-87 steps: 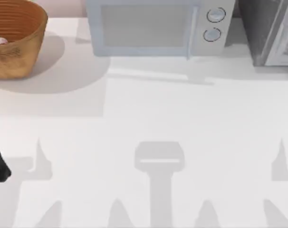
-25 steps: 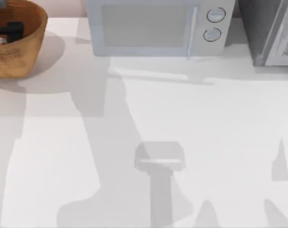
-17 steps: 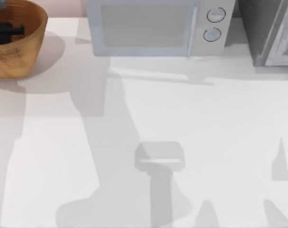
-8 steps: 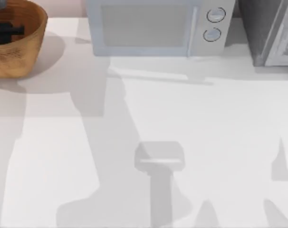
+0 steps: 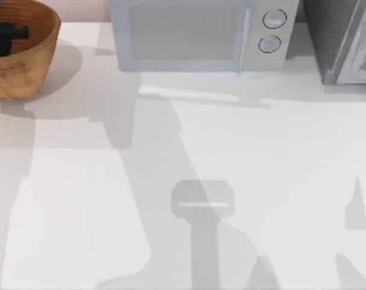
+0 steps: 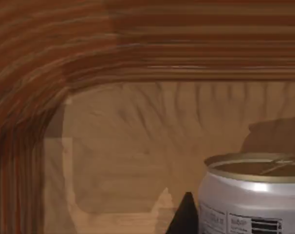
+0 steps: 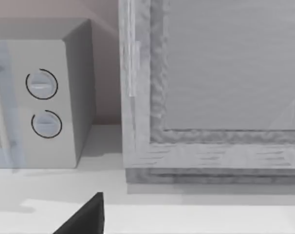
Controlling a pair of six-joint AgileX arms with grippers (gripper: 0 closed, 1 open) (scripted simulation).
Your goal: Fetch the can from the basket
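You had the white table (image 5: 243, 157) carrying a pale grey boxy microwave (image 5: 198, 36) along the top of the frame. The round orange-brown wicker basket (image 5: 32, 60) sat at the upper left. The black left gripper (image 5: 5, 33) hung inside it; I cannot tell how its fingers stood. The small silvery-white can (image 6: 249, 200) lay on its side on the basket floor, long axis level, tan-gold end facing sideways, just beside one dark fingertip (image 6: 185, 217).
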